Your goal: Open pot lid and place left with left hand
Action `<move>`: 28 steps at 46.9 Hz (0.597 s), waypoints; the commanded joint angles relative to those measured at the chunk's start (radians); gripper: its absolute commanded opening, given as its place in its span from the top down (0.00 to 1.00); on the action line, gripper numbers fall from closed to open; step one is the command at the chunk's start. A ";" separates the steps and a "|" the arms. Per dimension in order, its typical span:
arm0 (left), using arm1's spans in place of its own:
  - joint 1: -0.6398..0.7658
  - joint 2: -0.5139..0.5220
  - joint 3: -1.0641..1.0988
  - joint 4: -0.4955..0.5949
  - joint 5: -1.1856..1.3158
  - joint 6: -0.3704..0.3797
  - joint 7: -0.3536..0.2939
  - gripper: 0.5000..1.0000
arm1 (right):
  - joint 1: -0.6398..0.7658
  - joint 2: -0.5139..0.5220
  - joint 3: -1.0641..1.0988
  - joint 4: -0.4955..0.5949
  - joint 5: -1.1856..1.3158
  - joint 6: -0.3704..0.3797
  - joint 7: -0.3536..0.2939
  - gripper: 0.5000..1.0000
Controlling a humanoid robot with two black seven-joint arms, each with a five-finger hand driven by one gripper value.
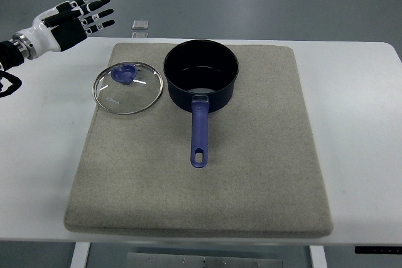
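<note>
Our left hand (78, 20) hangs at the upper left of the top view, past the far left corner of the mat, its arm coming in from the left edge; the black-tipped fingers (95, 13) are stretched out straight and slightly fanned, holding nothing. We see the glass lid (128, 88) already off the pot, lying flat on the grey mat (207, 186) just to the left of the saucepan (201, 75), its rim close beside the pot wall, though we cannot tell whether the two touch. It is a round, clear lid with a thin metal band around its edge, and the mat shows through the glass; a blue knob (125, 75) sits on top, appearing nearer the far edge than the centre from this steep angle, and faint print near the left rim is too small for us to read. The saucepan is dark blue to black, open and seemingly empty, with a pale glint on its floor, and its blue handle (199, 133) points toward us, ending in a hanging slot. The mat covers most of the white table (361, 123). Beyond the table's far edge, near the hand, we make out a small grey square object (140, 24) on the floor, too small to identify.
</note>
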 commanded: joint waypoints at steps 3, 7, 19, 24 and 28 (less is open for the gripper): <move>0.001 -0.009 -0.001 0.006 -0.099 0.000 0.042 0.02 | -0.001 0.000 0.000 0.000 0.000 0.000 0.000 0.17; 0.003 -0.009 -0.006 0.004 -0.172 0.000 0.065 0.02 | 0.000 0.000 0.000 0.000 0.000 0.000 0.000 0.17; 0.024 -0.020 -0.031 -0.001 -0.249 0.000 0.114 0.02 | -0.001 0.000 0.000 0.000 0.000 0.000 -0.001 0.17; 0.032 -0.020 -0.034 0.004 -0.248 0.000 0.114 0.02 | 0.000 0.000 0.000 0.000 0.002 0.000 0.000 0.17; 0.032 -0.020 -0.034 0.006 -0.245 0.000 0.114 0.02 | 0.000 0.000 -0.002 0.002 0.002 0.000 -0.001 0.17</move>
